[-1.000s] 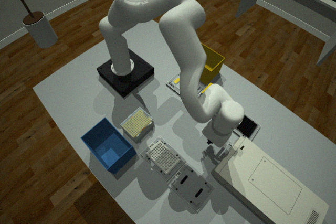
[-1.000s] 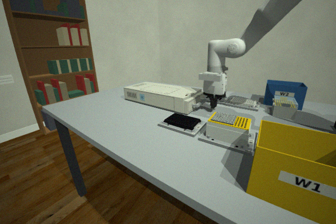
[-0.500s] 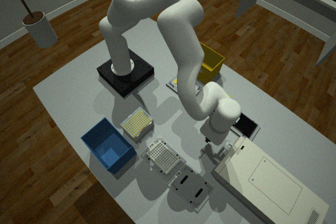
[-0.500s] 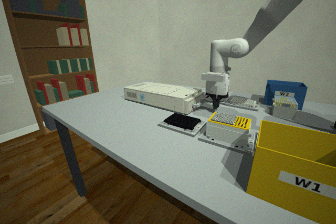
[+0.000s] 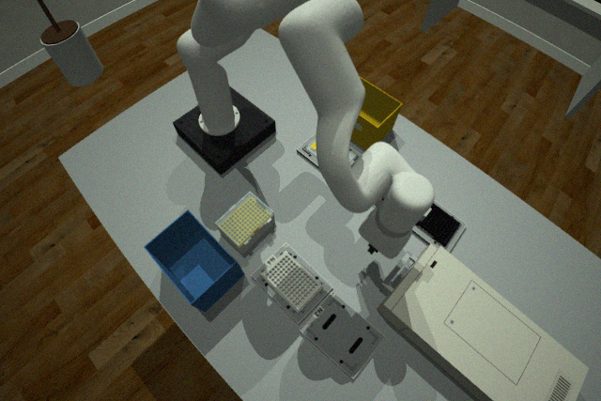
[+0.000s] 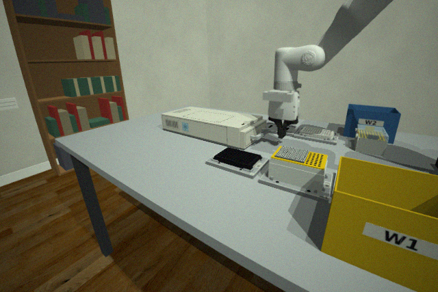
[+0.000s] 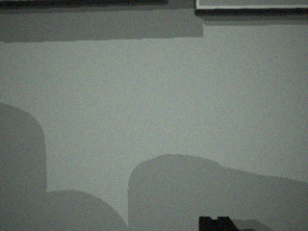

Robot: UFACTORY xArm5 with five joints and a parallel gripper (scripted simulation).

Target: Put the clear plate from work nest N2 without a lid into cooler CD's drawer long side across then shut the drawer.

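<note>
Hovering low over the grey bench (image 5: 121,177), the gripper (image 6: 282,128) is pointing straight down with its dark jaws pressed together on nothing, just off the front end of the cream cooler (image 5: 485,323), between it and the white plate's nest. The white plate (image 5: 293,281) is sitting flat in its work nest (image 5: 260,274) on the bench, wells showing, well apart from the gripper, with an empty grey nest with two slots (image 5: 342,334) lying beside it. The cooler's drawer front (image 6: 255,132) is looking close to flush with the body in the exterior view; whether it is fully shut cannot be told, and no lit lamp is showing. A black plate (image 5: 439,225) is resting in its nest by the cooler's corner, a yellow-topped tip box (image 5: 245,222) is standing next to the blue bin (image 5: 193,260), and the yellow bin (image 5: 378,113) is sitting behind the arm. The wrist view is showing mostly bare bench and shadows, with a fingertip (image 7: 217,223) at the bottom edge
</note>
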